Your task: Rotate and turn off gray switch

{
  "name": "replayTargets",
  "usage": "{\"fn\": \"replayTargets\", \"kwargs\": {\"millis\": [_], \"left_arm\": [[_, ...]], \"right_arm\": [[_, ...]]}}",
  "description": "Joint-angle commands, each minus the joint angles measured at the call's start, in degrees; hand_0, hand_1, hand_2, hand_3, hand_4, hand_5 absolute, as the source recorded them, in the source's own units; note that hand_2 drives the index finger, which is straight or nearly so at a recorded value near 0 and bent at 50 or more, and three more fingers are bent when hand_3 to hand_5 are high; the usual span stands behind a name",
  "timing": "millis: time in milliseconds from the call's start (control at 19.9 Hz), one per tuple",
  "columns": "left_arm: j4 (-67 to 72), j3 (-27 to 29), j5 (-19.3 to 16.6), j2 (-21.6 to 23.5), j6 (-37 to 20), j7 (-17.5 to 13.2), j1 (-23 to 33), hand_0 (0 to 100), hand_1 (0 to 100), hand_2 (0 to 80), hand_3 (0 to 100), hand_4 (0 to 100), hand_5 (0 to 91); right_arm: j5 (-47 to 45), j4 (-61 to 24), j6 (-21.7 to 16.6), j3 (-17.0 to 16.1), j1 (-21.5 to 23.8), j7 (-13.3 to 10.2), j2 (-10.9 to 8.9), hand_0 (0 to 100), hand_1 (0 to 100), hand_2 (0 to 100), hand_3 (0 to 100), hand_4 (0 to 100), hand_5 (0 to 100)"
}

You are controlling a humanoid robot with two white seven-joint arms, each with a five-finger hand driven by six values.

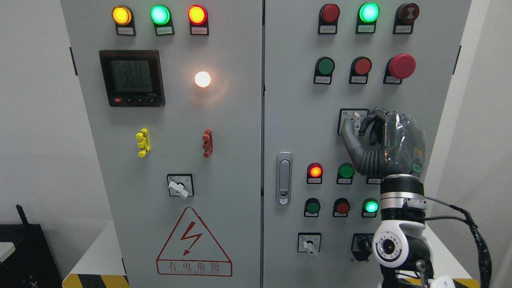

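The small gray rotary switch (356, 119) sits on its square plate at mid-height of the right cabinet door (296, 100), its knob upright. The right hand (374, 138), dark gray with a clear cover, is raised in front of it, thumb and fingertips (366, 122) pinched on the knob. Three more gray rotary switches show: one on the left door (178, 188), one low on the right door (309, 244), and a darker one (362, 243) beside the robot's wrist. Three round lamps top the left door, three the right. One red mushroom button (402, 66) stands above the hand.
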Motion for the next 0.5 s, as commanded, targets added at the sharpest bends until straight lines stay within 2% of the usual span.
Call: {"fn": "replayTargets", "kwargs": {"millis": [0, 100, 452], "left_arm": [[0.79, -0.09, 0.0, 0.0, 0.04, 0.01, 0.0, 12, 39, 0.0, 0, 0, 0.0], [0.79, -0.09, 0.0, 0.0, 0.04, 0.01, 0.0, 12, 39, 0.0, 0, 0, 0.0], [0.79, -0.09, 0.0, 0.0, 0.04, 0.01, 0.0, 12, 39, 0.0, 0, 0, 0.0]], "right_arm": [[-0.01, -0.04, 0.07, -0.03, -0.04, -0.11, 0.05, 51, 43, 71, 100, 100, 100], [-0.01, -0.04, 0.07, -0.12, 0.05, -0.28, 0.05, 53, 42, 71, 100, 100, 100], [-0.19, -0.3, -0.11, -0.3, 0.22, -0.28, 0.05, 45, 44, 71, 100, 100, 100]]}}
